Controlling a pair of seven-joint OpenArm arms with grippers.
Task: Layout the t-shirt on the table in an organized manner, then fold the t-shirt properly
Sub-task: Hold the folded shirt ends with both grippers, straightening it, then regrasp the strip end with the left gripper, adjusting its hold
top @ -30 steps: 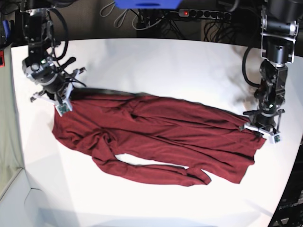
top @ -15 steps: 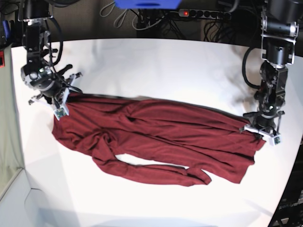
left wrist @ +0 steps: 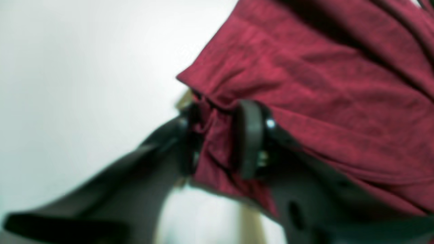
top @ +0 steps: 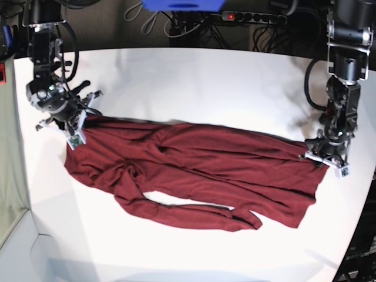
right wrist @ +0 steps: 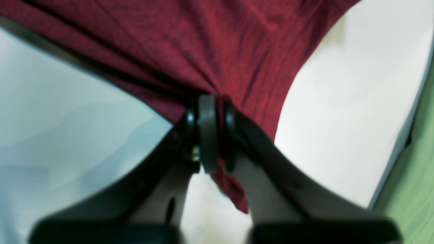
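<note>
Base view: the white surface (top: 194,76) carries the maroon t-shirt (top: 194,170), stretched long from the view's left to its right, wrinkled, with a sleeve-like lobe trailing toward the near edge. Beyond the far edge lie a black power strip (top: 252,17) with a red light, loose cables and a blue object (top: 182,4). Nothing lies on the surface between the two arms apart from the garment. The right pincer (top: 73,126) sits at the shirt's far-left corner. The left pincer (top: 326,157) sits at the shirt's right end, beside the surface edge.

Left wrist view: the picture is blurred. The left pincer (left wrist: 222,139) has its two dark fingers (left wrist: 249,135) set slightly apart, with a bunched fold of the t-shirt (left wrist: 322,84) between them. Cloth fills the gap, but whether the fingers are pressing on it cannot be told. The rest of the garment spreads up and to the right; bare white surface (left wrist: 74,74) fills the left.

Right wrist view: the right pincer (right wrist: 212,132) has its fingers (right wrist: 206,128) close together, clamped on a gathered corner of the t-shirt (right wrist: 203,44), a small tail of cloth hanging below them. The cloth fans out above. White surface (right wrist: 339,112) shows at either side, and a green area (right wrist: 410,183) lies past the surface's right edge.
</note>
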